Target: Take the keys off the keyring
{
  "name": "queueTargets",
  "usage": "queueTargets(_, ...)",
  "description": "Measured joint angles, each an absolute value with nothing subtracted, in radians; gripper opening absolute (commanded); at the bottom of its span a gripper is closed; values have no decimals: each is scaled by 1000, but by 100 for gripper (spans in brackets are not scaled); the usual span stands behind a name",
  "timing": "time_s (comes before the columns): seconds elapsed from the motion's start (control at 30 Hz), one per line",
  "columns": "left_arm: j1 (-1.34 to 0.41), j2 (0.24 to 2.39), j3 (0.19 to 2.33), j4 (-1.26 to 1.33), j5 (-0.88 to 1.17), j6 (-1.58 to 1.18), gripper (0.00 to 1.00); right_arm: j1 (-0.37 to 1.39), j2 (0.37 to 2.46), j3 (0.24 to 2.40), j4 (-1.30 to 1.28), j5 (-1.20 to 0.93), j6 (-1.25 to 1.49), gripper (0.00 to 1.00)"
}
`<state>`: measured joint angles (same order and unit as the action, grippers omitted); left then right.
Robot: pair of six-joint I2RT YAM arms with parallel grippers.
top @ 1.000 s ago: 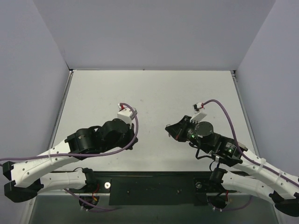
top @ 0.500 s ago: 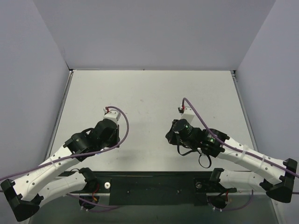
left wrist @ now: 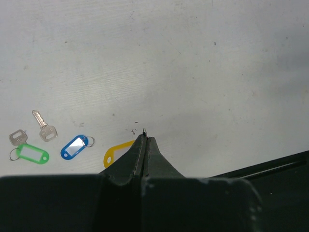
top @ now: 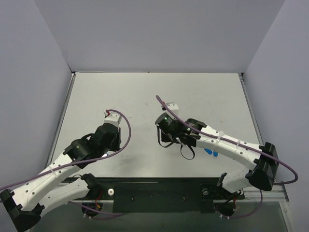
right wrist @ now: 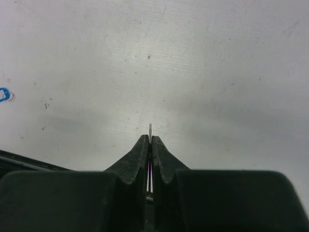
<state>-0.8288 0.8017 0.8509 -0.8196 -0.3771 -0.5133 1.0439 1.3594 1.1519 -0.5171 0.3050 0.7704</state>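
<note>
green tag [left wrist: 32, 155] beside blue tag [left wrist: 75, 146] on the table [left wrist: 193, 72]

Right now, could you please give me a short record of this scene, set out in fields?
Left gripper: shut, with a speck of thin metal at its tip, likely the keyring
Yellow tag: partly hidden behind the left fingers
Right gripper: shut on a thin silver sliver, likely the key seen edge-on
Other tags: blue tag and green tag, lying on the table
Silver key: lying between them

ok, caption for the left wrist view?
Shut left gripper partly hiding yellow tag; blue tag, green tag, silver keys alongside.
</note>
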Motion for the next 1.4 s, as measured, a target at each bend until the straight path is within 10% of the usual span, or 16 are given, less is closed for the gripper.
queueTargets(0.7, -767, 756, 847, -796, -326, -479, 0, 803, 1975, 1573, -555, 22, 598, 0)
queueTargets(0.9, -758, 758, 847, -793, -305, -467, 0, 798, 1993, 1613, -570, 8, 603, 60)
queueTargets(1.4, -757, 758, 842, -781, -298, -463, 0, 807, 1763, 1501, -593, 19, 601, 71)
